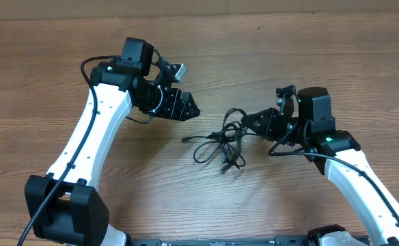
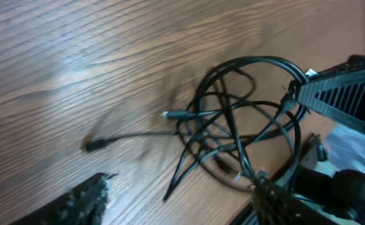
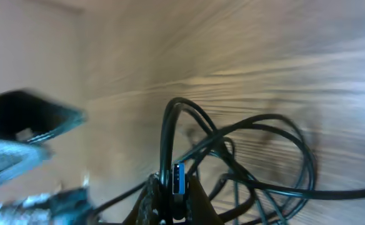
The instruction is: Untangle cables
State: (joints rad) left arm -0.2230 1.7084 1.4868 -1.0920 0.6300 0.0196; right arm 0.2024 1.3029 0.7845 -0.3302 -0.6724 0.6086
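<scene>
The cables [image 1: 221, 142] hang as a tangle of thin black loops above the wooden table between my two arms. One plug end [image 1: 186, 139] points left. My right gripper [image 1: 249, 123] is at the right edge of the tangle, shut on a cable loop and a blue-tipped plug [image 3: 178, 179]. Its fingers [image 3: 195, 199] pinch them, and the other cables [image 3: 257, 156] spread out beyond. My left gripper [image 1: 194, 108] hovers up and left of the tangle, open and holding nothing. In its wrist view the cables [image 2: 232, 125] hang ahead of the open left gripper [image 2: 179, 203]. A silver-tipped plug [image 2: 173, 115] sticks out to the left.
The table top shows behind the tangle in the left wrist view. The right arm's body [image 2: 342, 87] is near the cables there. Thicker black arm cords [image 1: 93, 65] run along the left arm. The left arm's head [image 3: 20, 125] shows blurred in the right wrist view.
</scene>
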